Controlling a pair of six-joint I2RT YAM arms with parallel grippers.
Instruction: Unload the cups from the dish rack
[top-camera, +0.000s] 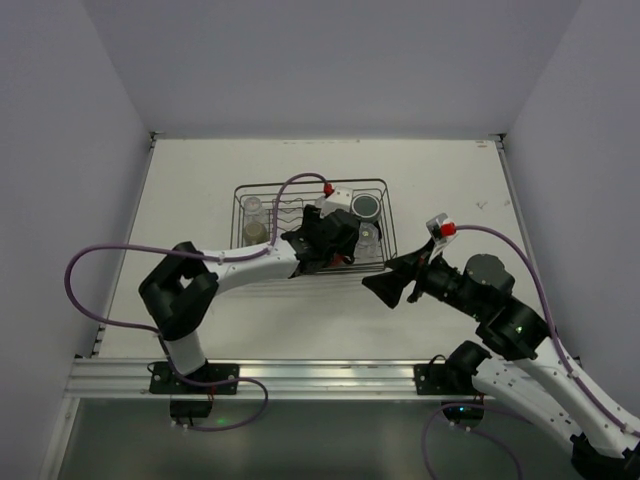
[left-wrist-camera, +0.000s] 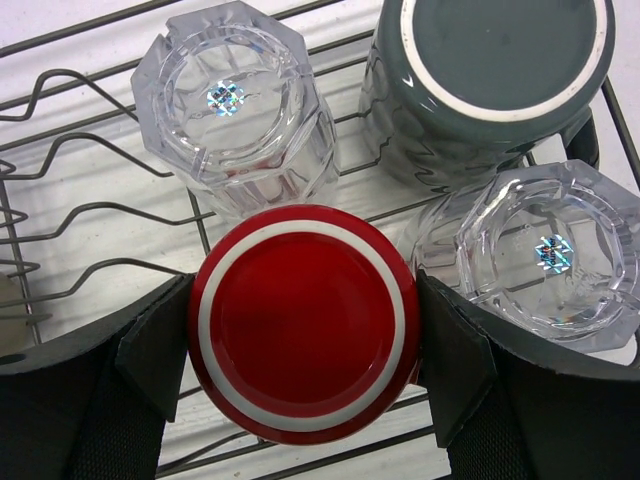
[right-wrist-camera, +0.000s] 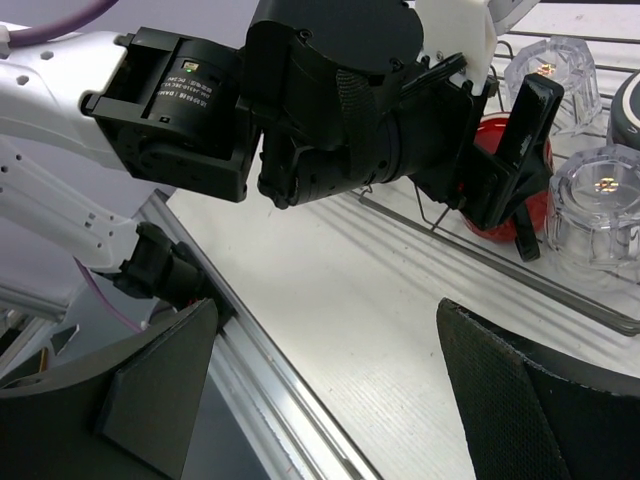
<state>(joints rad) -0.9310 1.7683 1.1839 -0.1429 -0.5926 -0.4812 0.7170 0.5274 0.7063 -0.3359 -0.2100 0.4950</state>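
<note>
Your left gripper (left-wrist-camera: 305, 345) pinches the upturned red mug (left-wrist-camera: 303, 320) inside the dish rack (top-camera: 262, 186) (right gripper (right-wrist-camera: 340, 390) gapes wide, empty, nearby).

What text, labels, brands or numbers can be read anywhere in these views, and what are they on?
Small label on the left arm's wrist motor: print too small and blurred to read.
No writing shows on the red mug, grey mug, glasses or rack.

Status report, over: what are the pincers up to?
Left pincer shut on red mug, in rack. Right pincer open, empty. Glasses crowd the mug.
</note>
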